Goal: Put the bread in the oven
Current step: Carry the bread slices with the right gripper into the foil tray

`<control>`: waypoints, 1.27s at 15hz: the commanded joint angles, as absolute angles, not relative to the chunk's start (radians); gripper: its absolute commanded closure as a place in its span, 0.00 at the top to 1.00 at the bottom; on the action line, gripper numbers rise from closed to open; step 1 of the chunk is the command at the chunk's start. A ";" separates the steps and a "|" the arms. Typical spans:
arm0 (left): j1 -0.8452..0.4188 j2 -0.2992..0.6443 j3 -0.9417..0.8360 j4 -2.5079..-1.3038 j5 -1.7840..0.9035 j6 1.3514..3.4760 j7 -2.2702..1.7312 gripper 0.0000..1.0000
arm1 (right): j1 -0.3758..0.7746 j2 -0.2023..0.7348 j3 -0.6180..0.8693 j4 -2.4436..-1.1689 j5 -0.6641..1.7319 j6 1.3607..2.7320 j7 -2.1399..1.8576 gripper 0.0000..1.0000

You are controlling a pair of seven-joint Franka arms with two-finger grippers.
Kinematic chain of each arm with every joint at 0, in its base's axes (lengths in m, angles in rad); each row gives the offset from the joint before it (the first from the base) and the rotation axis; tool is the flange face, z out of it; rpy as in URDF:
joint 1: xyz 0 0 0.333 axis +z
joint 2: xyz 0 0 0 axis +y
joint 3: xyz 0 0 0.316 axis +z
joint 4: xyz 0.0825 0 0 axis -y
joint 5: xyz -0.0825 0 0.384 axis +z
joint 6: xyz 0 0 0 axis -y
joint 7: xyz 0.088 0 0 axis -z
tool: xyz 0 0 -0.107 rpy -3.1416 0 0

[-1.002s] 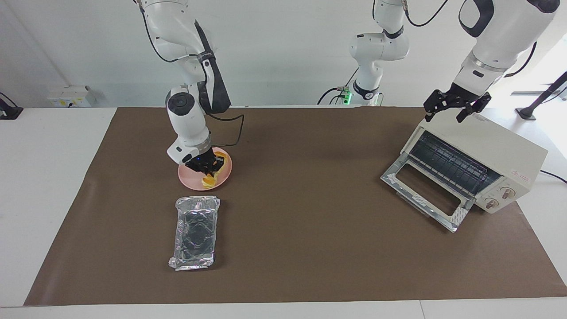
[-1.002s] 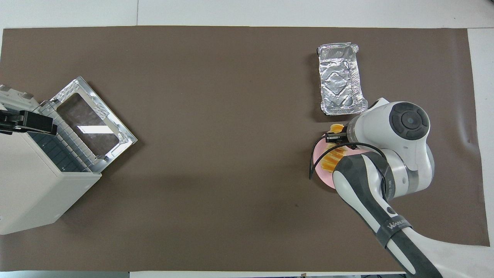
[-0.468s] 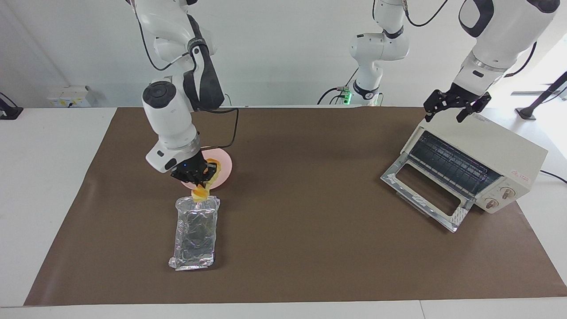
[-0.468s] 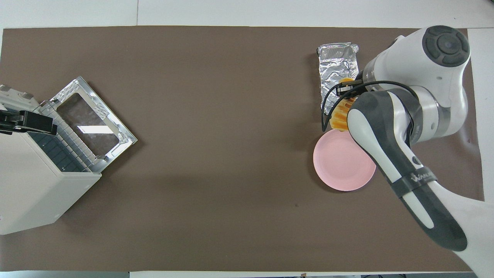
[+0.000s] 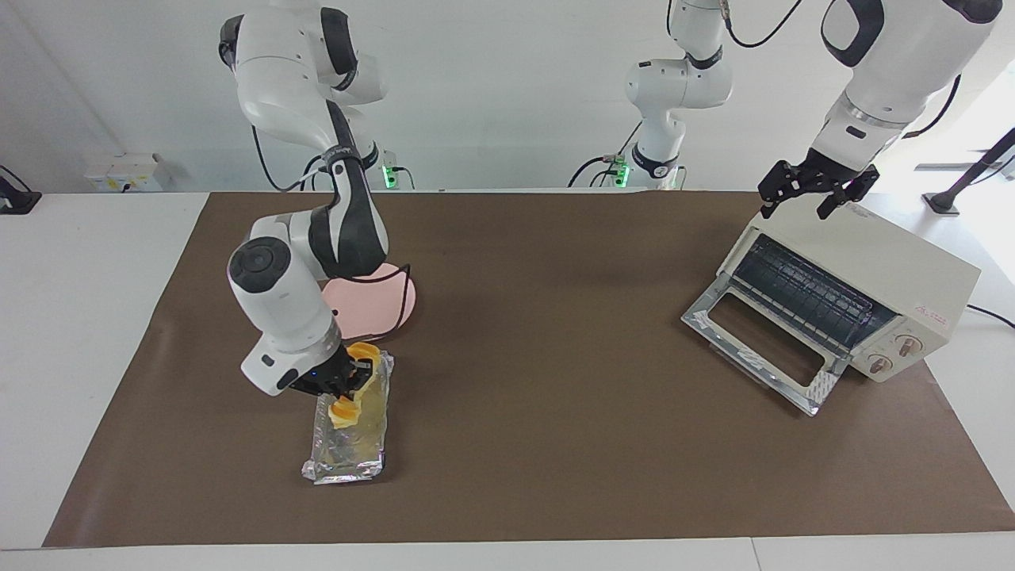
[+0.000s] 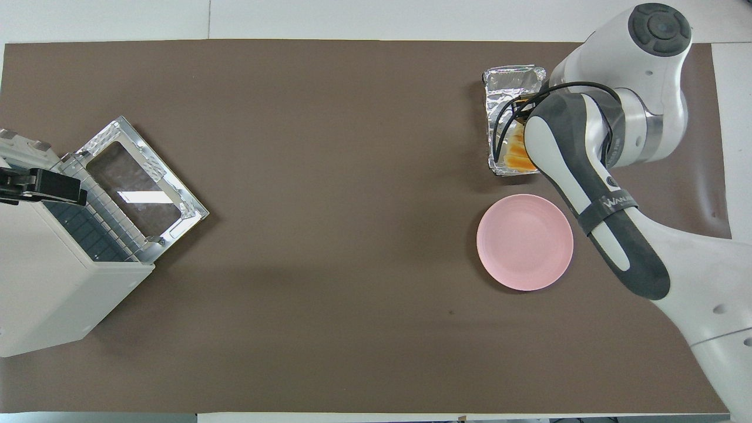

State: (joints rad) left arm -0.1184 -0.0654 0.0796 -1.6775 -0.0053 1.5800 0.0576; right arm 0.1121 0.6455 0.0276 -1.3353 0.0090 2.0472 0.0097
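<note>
The bread (image 5: 346,412) is a golden-yellow, orange-crusted row of slices. My right gripper (image 5: 341,385) is shut on it and holds it just above the silver foil tray (image 5: 346,458), toward the right arm's end of the table. In the overhead view the bread (image 6: 517,154) shows over the tray (image 6: 510,88), and the arm hides the gripper. The cream-white oven (image 5: 888,274) stands at the left arm's end with its glass door (image 5: 761,341) dropped open and the wire rack showing. My left gripper (image 5: 817,193) waits open just over the oven's top (image 6: 41,185).
An empty pink round plate (image 5: 379,305) lies nearer to the robots than the foil tray, and shows in the overhead view (image 6: 524,242) too. A brown mat (image 5: 539,381) covers the table between tray and oven.
My right gripper lifted the bread off the pink plate, carried it away from the robots and brought it over the foil tray. The plate now lies bare. The left arm has not moved.
</note>
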 commanded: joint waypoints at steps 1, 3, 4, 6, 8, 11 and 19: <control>-0.124 -0.061 0.089 -1.666 -0.018 1.565 0.071 1.00 | 0.103 0.695 0.034 -1.281 0.003 2.092 -0.032 0.00; -0.124 -0.060 0.089 -1.666 -0.018 1.565 0.071 1.00 | 0.104 0.692 0.034 -1.322 0.008 2.155 -0.035 0.00; -0.124 -0.060 0.089 -1.666 -0.018 1.565 0.071 1.00 | 0.109 0.689 0.034 -1.342 0.008 2.177 -0.035 0.00; -0.124 -0.061 0.089 -1.666 -0.018 1.563 0.071 1.00 | 0.112 0.689 0.034 -1.362 0.009 2.192 -0.034 0.00; -0.124 -0.061 0.089 -1.666 -0.018 1.563 0.071 1.00 | 0.114 0.687 0.034 -1.367 0.011 2.197 -0.034 0.00; -0.124 -0.060 0.089 -1.666 -0.018 1.565 0.071 1.00 | 0.107 0.680 0.034 -1.368 0.009 2.184 -0.034 1.00; -0.124 -0.060 0.089 -1.666 -0.018 1.565 0.071 1.00 | 0.081 0.609 0.028 -1.330 0.002 2.013 -0.054 1.00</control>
